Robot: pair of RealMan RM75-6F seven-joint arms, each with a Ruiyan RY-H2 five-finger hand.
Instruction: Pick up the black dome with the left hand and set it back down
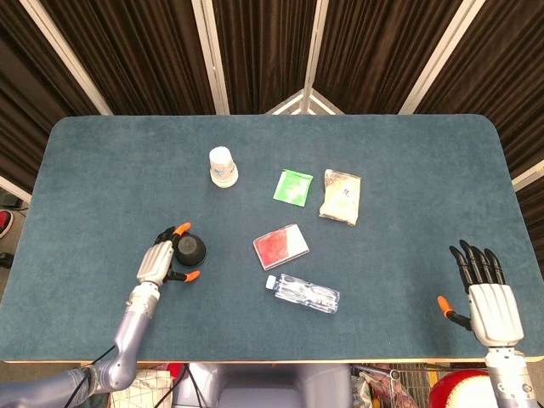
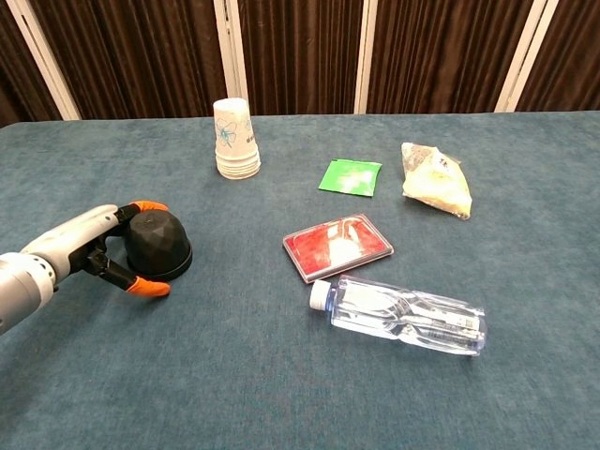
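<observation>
The black dome (image 1: 191,248) (image 2: 159,246) sits on the blue table left of centre. My left hand (image 1: 163,259) (image 2: 89,246) cups it from the left. Its orange-tipped fingers (image 2: 147,206) reach over the dome's far side and touch it. The thumb (image 2: 148,286) lies by the near rim, and I cannot tell whether it touches. The dome rests on the table, not lifted. My right hand (image 1: 486,293) lies at the table's near right edge, fingers spread, holding nothing; the chest view does not show it.
A stack of paper cups (image 2: 235,139) stands behind the dome. A red flat case (image 2: 337,246) and a clear bottle (image 2: 401,313) lie to its right. A green sachet (image 2: 350,176) and a yellowish bag (image 2: 435,180) lie further back right.
</observation>
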